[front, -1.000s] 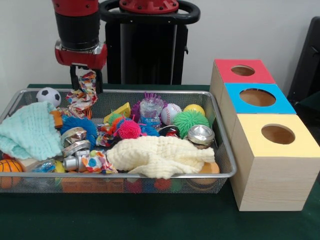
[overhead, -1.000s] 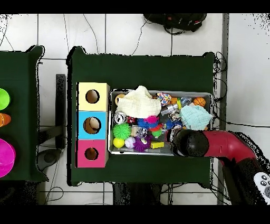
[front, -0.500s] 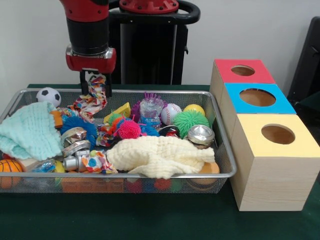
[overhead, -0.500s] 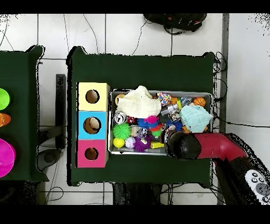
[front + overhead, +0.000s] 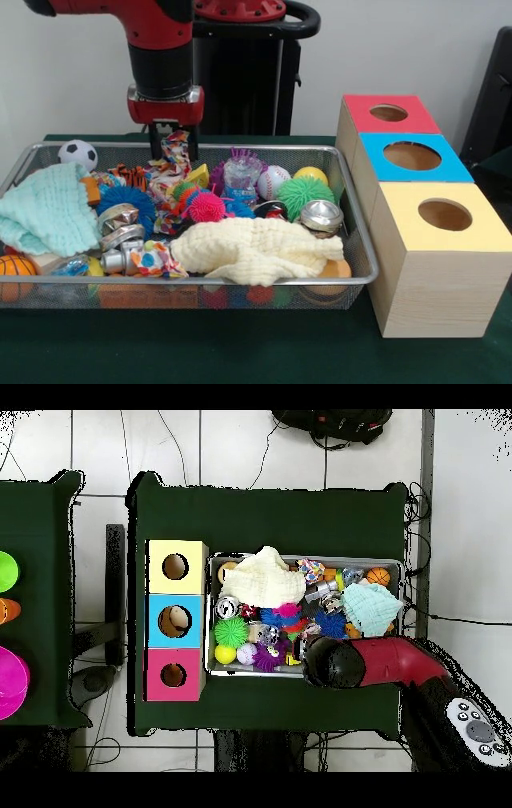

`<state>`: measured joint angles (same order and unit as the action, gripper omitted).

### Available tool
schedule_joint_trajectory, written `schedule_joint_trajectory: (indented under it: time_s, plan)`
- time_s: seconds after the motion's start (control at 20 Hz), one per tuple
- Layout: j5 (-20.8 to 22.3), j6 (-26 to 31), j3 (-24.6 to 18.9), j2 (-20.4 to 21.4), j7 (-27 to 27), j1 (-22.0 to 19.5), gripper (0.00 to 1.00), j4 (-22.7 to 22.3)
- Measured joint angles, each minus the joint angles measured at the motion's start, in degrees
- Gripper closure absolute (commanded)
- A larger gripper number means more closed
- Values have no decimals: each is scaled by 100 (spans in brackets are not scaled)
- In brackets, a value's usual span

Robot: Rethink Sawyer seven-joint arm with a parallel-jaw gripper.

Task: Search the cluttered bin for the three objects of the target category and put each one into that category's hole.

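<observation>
The wire mesh bin (image 5: 357, 240) is full of mixed toys, cloths and tins. My gripper (image 5: 174, 145) hangs over the bin's far side, left of the middle. It is shut on a multicoloured patterned cloth strip (image 5: 170, 166), whose lower end trails down onto the clutter. In the overhead view my red arm (image 5: 390, 661) covers the gripper and that corner of the bin (image 5: 208, 614). Three wooden boxes with holes stand beside the bin: red top (image 5: 390, 114), blue top (image 5: 412, 156), yellow top (image 5: 444, 214).
In the bin lie a mint cloth (image 5: 48, 210), a cream cloth (image 5: 256, 248), a soccer ball (image 5: 78, 152), a baseball (image 5: 274, 182), a green spiky ball (image 5: 304, 194), a pink spiky ball (image 5: 206, 206) and a metal tin (image 5: 322, 216). The black pedestal (image 5: 240, 72) stands behind.
My gripper has moved along the bin's far side toward the boxes, carrying the patterned cloth strip with it. The other things in the bin have not moved.
</observation>
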<state>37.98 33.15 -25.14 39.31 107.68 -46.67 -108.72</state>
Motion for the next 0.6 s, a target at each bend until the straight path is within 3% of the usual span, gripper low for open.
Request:
schedule_joint_trajectory:
  time_s: [0.55, 0.6]
  plan:
    - [0, -90, 198, -88, 0, 998, 0, -1]
    - [-1, -192, 202, -88, 0, 1174, 100, 0]
